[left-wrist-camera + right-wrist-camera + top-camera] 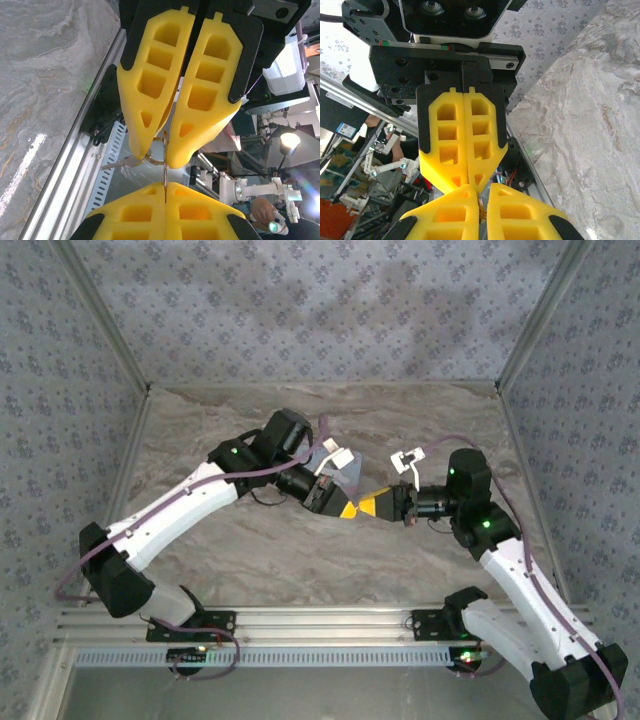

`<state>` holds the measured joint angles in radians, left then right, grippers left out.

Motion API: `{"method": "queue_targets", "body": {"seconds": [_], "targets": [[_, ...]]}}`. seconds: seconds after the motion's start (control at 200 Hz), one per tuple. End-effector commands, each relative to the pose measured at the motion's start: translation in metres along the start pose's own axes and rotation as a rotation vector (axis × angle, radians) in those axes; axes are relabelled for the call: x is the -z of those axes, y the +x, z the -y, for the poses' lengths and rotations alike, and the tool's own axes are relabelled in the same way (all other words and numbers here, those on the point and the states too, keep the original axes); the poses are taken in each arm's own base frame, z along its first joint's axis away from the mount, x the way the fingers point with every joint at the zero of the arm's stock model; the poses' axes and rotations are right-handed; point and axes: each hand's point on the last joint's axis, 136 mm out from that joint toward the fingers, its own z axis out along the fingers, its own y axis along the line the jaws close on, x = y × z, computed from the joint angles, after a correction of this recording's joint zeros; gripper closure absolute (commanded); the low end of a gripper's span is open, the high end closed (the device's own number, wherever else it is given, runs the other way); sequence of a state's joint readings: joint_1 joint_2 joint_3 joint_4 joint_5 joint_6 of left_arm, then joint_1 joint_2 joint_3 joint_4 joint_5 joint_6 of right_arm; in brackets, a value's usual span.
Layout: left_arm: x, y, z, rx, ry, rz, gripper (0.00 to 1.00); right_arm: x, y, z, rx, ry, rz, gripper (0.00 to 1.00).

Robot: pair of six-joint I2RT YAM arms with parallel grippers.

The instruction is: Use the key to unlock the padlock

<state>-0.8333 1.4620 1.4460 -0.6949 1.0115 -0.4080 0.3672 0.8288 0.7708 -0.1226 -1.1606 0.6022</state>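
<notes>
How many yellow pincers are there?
2. The left pincer and the right pincer meet tip to tip above the middle of the table.

Soft, even light from above leaves weak shadows on the table (300, 550). A lamp (289, 141) flares in the left wrist view, and backgrounds blur.

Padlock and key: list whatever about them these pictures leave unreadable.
1. Top external: where the left gripper and right gripper meet tip to tip, anything held is too small to see.
2. Left wrist: a thin metal strip disappears into the left gripper, and a metal ring is half covered by the right gripper. Which belongs to key or padlock is unclear.
3. Right wrist: both grippers cover the contact.
</notes>
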Motion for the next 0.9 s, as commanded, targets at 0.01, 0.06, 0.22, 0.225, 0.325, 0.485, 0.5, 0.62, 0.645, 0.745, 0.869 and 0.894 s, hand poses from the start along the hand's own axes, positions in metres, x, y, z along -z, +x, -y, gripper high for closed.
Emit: {"method": "queue_targets", "body": {"seconds": [0.01,0.06,0.22,0.225,0.325,0.485,0.5,0.62,0.645,0.745,0.869,0.894], "targets": [[0.015,-0.002,0.026,-0.075,0.038,0.021,1.0,0.004,0.001,-0.017,0.071,-0.021,-0.015,1.0],[0.02,-0.004,0.022,-0.067,0.023,0.038,1.0,0.004,0.001,-0.017,0.081,-0.011,-0.009,1.0],[0.038,-0.025,0.015,-0.071,-0.021,0.153,1.0,0.002,-0.006,-0.018,0.114,0.022,0.041,1.0],[0.038,-0.025,0.014,-0.069,-0.025,0.157,1.0,0.002,-0.007,-0.018,0.116,0.026,0.044,1.0],[0.056,-0.043,0.003,-0.039,-0.084,0.277,0.75,0.004,-0.019,-0.011,0.134,0.101,0.125,1.0],[0.076,-0.058,0.005,-0.064,-0.114,0.449,0.62,0.011,-0.043,-0.007,0.184,0.204,0.284,1.0],[0.078,-0.058,0.005,-0.063,-0.12,0.46,0.6,0.011,-0.044,-0.007,0.187,0.213,0.294,1.0],[0.083,-0.058,-0.001,-0.037,-0.147,0.52,0.55,0.013,-0.054,-0.004,0.197,0.246,0.345,1.0],[0.084,-0.058,-0.002,-0.03,-0.145,0.536,0.52,0.013,-0.055,-0.003,0.194,0.251,0.353,1.0],[0.087,-0.06,-0.008,-0.009,-0.133,0.618,0.49,0.013,-0.062,-0.002,0.177,0.255,0.393,1.0],[0.089,-0.062,-0.01,-0.01,-0.06,0.722,0.47,0.012,-0.067,-0.005,0.171,0.234,0.422,1.0],[0.088,-0.063,-0.008,-0.015,-0.048,0.733,0.47,0.012,-0.068,-0.006,0.172,0.229,0.425,1.0]]}}
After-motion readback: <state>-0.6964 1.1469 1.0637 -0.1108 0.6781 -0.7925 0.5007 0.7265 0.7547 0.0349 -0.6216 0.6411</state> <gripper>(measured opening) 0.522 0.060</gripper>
